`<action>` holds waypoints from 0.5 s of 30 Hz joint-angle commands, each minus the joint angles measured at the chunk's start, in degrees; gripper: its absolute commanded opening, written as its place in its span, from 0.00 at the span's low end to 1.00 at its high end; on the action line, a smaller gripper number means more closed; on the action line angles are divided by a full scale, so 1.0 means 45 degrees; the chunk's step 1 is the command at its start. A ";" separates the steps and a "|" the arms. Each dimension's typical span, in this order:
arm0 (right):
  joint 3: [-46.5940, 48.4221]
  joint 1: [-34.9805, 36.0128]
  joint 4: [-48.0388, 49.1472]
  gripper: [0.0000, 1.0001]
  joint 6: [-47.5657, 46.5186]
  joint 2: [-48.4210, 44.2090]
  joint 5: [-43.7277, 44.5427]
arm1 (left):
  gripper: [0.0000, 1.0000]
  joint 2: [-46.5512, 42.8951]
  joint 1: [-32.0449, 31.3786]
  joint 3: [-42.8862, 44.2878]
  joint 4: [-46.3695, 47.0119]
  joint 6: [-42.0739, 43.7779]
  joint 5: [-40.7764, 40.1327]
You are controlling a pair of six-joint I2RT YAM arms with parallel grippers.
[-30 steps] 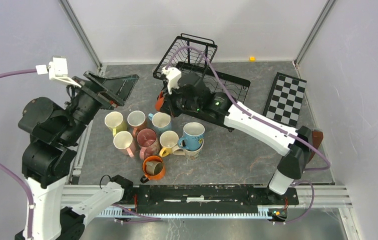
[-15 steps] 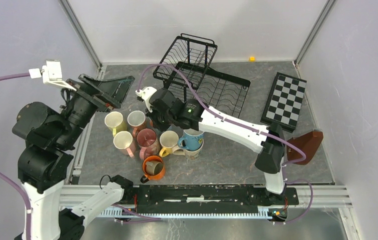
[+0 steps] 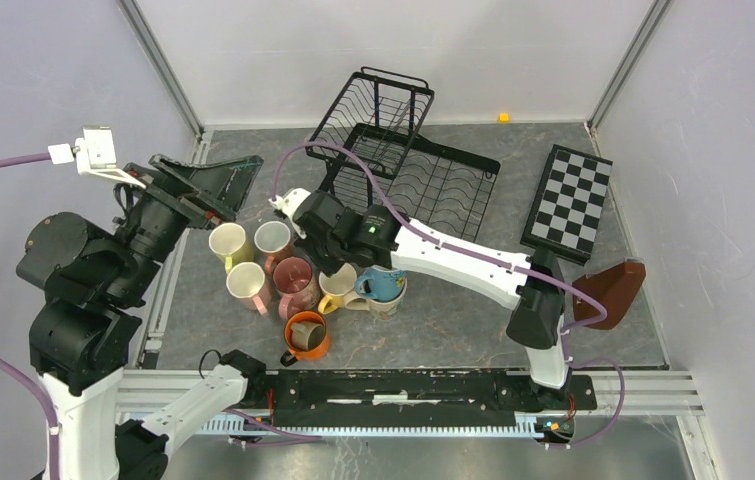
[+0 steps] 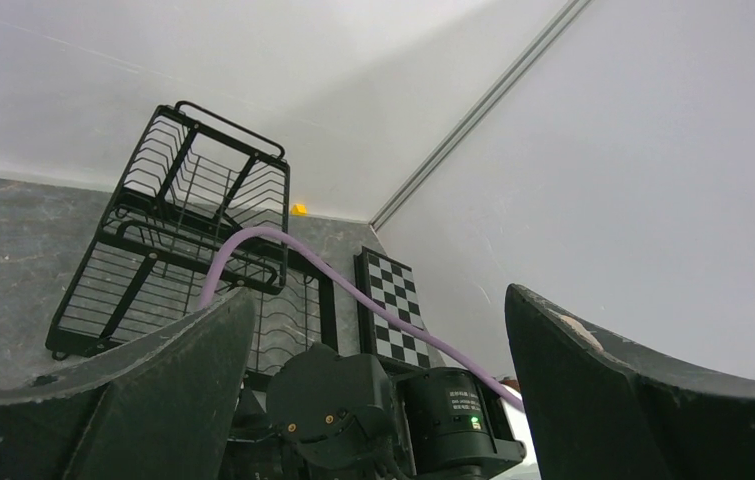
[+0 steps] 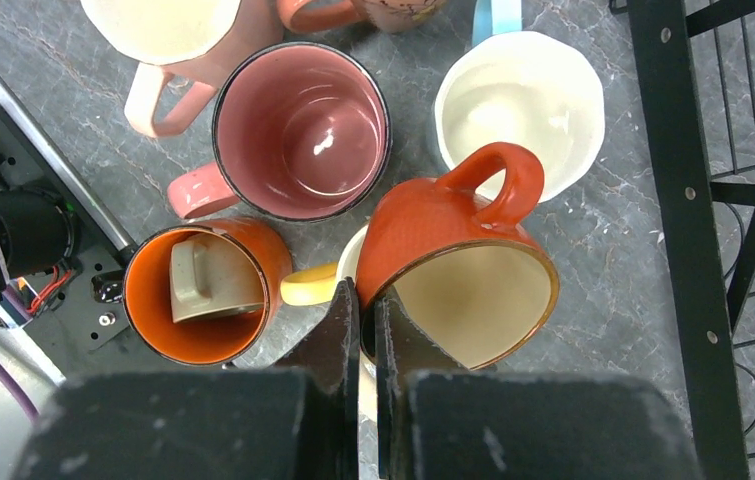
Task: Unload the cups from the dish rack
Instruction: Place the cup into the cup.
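Note:
My right gripper (image 5: 365, 295) is shut on the rim of an orange cup (image 5: 433, 240), which hangs tilted with its handle up over the cups grouped on the table. Directly below are a yellow-handled cup (image 5: 308, 285), a pink cup (image 5: 303, 130) and a white cup (image 5: 518, 110). From above, the right gripper (image 3: 325, 250) hides the held cup. The black wire dish rack (image 3: 408, 165) stands at the back with no cup showing in it. My left gripper (image 3: 243, 180) is open and raised at the left, holding nothing.
Another orange cup (image 3: 306, 335) with a small beige cup inside stands nearest the arm bases. A blue cup (image 3: 383, 283) is stacked in a cream one. A checkered board (image 3: 568, 200) lies at the right and a brown object (image 3: 613, 285) near it.
The right arm has carried the orange cup from the rack's front edge toward the near side, over the grouped cups. The left arm has drawn back slightly to the left.

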 commanded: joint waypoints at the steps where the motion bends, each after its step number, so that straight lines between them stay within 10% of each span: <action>1: -0.0134 0.0226 0.0154 0.00 -0.0133 0.0000 0.0432 | 1.00 -0.0060 0.0037 0.0108 0.0088 0.0597 -0.0067; 15: -0.0971 0.0410 0.0151 0.00 -0.0025 0.0162 0.0670 | 1.00 -0.0007 0.0050 -0.0195 0.0174 0.0575 -0.0019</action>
